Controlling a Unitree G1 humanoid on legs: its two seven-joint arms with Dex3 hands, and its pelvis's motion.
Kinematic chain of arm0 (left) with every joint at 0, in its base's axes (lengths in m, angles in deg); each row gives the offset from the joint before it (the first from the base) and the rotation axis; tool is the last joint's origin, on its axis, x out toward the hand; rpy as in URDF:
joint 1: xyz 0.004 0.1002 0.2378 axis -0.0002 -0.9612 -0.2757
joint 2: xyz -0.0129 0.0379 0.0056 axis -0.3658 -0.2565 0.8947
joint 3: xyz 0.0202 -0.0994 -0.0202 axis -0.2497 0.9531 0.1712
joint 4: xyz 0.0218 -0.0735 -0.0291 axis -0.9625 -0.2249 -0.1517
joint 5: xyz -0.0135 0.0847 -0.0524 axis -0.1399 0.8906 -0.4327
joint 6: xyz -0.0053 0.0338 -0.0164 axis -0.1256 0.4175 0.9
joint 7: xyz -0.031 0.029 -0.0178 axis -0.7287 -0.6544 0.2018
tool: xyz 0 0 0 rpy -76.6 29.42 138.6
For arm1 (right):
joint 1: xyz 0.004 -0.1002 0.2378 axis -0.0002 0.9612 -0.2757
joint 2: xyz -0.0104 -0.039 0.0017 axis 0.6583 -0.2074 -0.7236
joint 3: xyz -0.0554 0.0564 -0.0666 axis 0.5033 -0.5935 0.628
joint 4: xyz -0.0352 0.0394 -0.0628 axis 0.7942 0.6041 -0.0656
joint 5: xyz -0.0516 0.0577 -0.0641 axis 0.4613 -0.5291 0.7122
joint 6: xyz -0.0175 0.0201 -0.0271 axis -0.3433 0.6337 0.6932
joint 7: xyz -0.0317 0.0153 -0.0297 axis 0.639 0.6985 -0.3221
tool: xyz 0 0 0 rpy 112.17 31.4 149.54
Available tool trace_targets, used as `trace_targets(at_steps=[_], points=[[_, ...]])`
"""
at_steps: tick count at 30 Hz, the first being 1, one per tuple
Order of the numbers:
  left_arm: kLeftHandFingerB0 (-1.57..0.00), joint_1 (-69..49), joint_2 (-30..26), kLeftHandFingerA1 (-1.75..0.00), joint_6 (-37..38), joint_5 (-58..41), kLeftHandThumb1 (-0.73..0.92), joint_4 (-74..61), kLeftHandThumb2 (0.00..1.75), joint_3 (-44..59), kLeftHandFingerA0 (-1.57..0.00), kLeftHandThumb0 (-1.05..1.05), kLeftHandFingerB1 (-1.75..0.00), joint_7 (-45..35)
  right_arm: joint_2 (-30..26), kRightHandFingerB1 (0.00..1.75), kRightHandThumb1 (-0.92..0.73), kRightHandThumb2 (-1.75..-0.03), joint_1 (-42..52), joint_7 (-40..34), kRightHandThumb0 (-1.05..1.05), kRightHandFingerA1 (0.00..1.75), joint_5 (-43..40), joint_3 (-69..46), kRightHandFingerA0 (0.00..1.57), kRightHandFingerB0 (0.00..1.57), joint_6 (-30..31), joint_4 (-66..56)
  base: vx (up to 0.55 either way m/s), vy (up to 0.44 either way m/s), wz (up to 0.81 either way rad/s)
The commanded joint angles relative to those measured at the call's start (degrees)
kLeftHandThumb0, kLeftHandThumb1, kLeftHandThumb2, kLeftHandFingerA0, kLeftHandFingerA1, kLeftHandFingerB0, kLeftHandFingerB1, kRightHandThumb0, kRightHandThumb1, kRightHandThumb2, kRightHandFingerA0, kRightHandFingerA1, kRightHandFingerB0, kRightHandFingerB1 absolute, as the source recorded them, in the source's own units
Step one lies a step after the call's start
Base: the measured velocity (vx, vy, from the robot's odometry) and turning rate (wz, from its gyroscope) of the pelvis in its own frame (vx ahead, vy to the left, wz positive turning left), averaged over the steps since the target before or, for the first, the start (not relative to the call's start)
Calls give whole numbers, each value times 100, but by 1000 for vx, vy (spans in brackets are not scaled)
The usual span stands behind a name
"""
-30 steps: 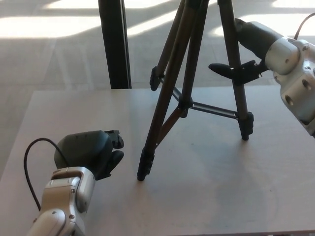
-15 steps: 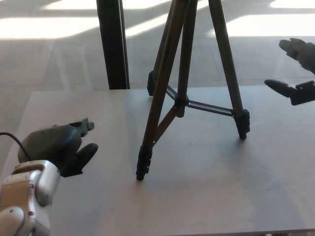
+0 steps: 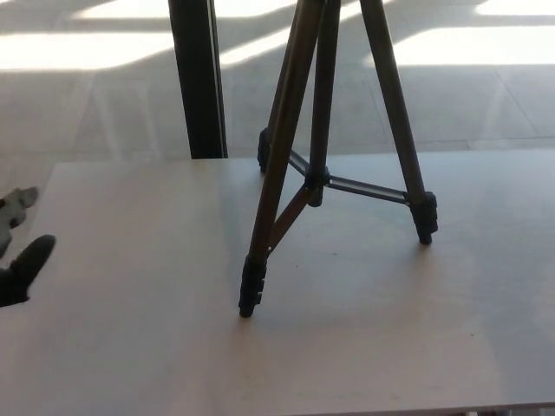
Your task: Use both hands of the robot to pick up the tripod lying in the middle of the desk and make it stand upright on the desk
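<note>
A: Tripod (image 3: 325,165) is seen upright on the desk (image 3: 390,347), all three feet down.
B: Left hand (image 3: 19,256) is cropped at the frame edge, fingers apparently spread.

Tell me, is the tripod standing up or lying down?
Standing up. The tripod has its three legs spread, with feet resting on the desk. No hand is holding it; only the left hand shows, far away.

Matt desk (image 3: 130,347), brownish metallic tripod (image 3: 299,139)
</note>
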Motion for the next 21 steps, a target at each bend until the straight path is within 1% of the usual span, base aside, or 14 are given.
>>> trace_targets(at_steps=[1, 3, 5, 9, 11, 12, 13, 14, 16, 17, 18, 19, 20, 21], points=[[-10, -996, -18, -31, 237, -1650, 57, -19, 95, 1995, 0, -86, -10, -335, -374, 0, -71, -62, 1267, 33, -105, 0, -958, -2170, 0, 0, -629, -113, 0, 0, 0], [-8, -1423, 148, -32, 324, -1949, 58, 48, 96, 2733, 0, -87, -11, -261, -345, 0, -72, -68, 1968, 162, -99, 0, -1237, -3258, 0, 0, -843, -267, 0, 0, 0], [-1, -1693, 361, -47, 421, -2274, 53, 155, 95, 3296, 0, -81, -36, -212, -192, 11, -60, -102, 2422, 36, -105, 17, -1230, -4005, 0, 0, -637, -490, 0, 0, 0], [0, -2294, 666, -54, 370, -2748, 53, 491, 94, 4465, 0, -83, -51, -144, 715, 10, -62, -95, 3328, -735, -102, 14, -1327, -5642, 0, 14, -627, -952, 0, 0, 0], [0, -2471, 761, -55, 581, -2905, 62, 760, 70, 4769, 0, -82, -53, -19, 1023, 17, -65, -94, 3617, -1164, -103, 11, -1336, -5977, 0, 5, -924, -835, 0, 0, 0], [0, -2565, 880, -68, 490, -2944, 59, 972, 98, 5022, 0, -90, -48, 185, 1335, 29, -61, -95, 3728, -1626, -94, 17, -1343, -6227, 0, 11, -886, -695, 0, 0, 0], [0, -2583, 942, -66, 626, -3064, 58, 1127, 97, 5130, 0, -87, -47, 240, 1398, 32, -55, -92, 3744, -1678, -73, 37, -1364, -6270, 0, 0, -877, -699, 0, 0, 0], [0, -2622, 986, -90, 1009, -3204, 77, 1494, 62, 5202, 0, -80, -46, 339, 1472, 37, -60, -97, 3784, -1839, -81, 25, -1359, -6286, 0, 9, -905, -557, 0, 0, 0], [0, -2639, 1018, -90, 1229, -3207, 77, 1701, 62, 5162, 0, -80, -46, 424, 1548, 37, -60, -97, 3822, -2075, -81, 25, -1342, -6323, 0, 9, -949, -312, 0, 0, 0], [0, -2609, 1097, -69, 1015, -3299, 59, 1815, 98, 5273, -1, -92, -49, 428, 1610, 38, -60, -97, 3843, -2218, -78, 28, -1436, -6318, 0, 9, -1200, 16, 0, 0, 0], [0, -2596, 1206, -73, 904, -3394, 60, 1881, 75, 5397, 0, -90, -63, 478, 1778, 32, -75, -62, 3770, -2434, -70, 39, -1627, -6382, 0, 17, -1469, 372, 0, 0, 0], [0, -2648, 1439, -59, 884, -3498, 55, 2161, 97, 5492, 0, -84, -55, 615, 2071, 43, -57, -92, 3685, -2668, -70, 35, -1797, -6349, 0, 10, -1674, 713, 0, 0, 0], [0, -2716, 1435, -59, 1083, -3497, 56, 2541, 97, 5432, 0, -84, -53, 571, 2224, 45, -54, -89, 3557, -2761, -70, 41, -1962, -6399, 2, 11, -1751, 973, 0, 0, 0], [0, -2692, 1296, -60, 1321, -3394, 54, 3175, 95, 5340, 0, -81, -56, 649, 2453, 35, -69, -61, 3398, -2872, -65, 45, -2125, -6465, 0, 18, -1814, 1125, 0, 0, 0]])
